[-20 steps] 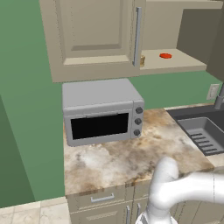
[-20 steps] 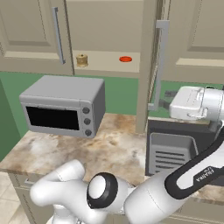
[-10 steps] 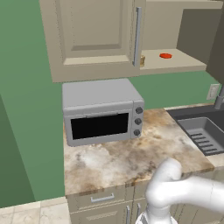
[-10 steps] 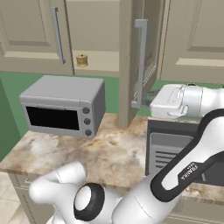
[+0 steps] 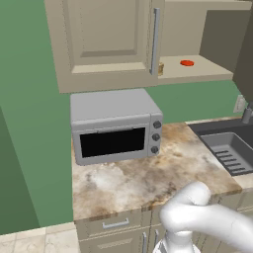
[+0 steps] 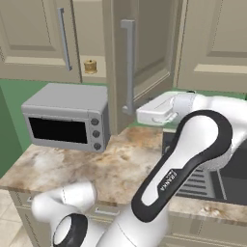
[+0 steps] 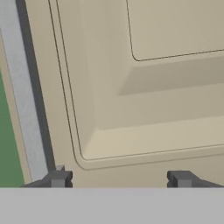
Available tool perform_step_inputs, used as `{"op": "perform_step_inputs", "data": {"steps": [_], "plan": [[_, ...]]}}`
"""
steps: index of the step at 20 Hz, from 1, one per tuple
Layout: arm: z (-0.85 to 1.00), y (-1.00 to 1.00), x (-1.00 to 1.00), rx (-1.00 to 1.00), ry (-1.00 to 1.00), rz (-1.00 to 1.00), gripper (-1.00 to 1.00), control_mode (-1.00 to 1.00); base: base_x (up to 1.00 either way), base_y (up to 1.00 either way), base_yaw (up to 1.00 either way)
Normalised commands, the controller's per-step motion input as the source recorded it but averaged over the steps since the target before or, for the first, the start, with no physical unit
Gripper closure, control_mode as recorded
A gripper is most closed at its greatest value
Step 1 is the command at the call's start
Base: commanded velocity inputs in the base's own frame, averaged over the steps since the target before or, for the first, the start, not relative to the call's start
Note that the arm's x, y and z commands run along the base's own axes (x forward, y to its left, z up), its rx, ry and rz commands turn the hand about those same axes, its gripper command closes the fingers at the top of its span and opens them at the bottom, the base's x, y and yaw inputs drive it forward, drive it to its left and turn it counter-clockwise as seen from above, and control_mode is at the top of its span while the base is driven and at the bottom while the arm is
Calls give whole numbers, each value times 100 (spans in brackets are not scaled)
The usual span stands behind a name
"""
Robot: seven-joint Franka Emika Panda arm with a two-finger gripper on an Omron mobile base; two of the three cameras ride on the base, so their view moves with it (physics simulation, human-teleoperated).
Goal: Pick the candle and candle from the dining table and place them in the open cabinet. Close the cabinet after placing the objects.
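Cabinet door (image 6: 126, 67) has swung much further shut than a moment ago, pushed by the hand (image 7: 118, 179), whose fingers stand apart with nothing between them. One golden-brown candle (image 6: 89, 66) sits on the cabinet shelf (image 5: 197, 71) above the microwave (image 6: 67, 123). Closing looks nearly done; the red disc is hidden in the right view.

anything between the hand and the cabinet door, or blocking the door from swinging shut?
Nothing visible. The hand sits right at the cabinet door, its panel just ahead of the open fingertips. On the shelf, the brown candle looks close to the front edge and the red disc set back from it.
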Motion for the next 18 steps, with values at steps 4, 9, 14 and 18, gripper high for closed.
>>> {"op": "perform_step_inputs", "data": {"steps": [4, 9, 14, 18], "plan": [[0, 58, 7, 0, 0, -28, -100, -100, 0, 0, 0], [0, 62, 22, 0, 0, -37, -100, -100, 0, 0, 0], [0, 53, 26, 0, 0, -43, -100, -100, 0, 0, 0], [0, 52, 27, 0, 0, -42, -100, -100, 0, 0, 0]]}}
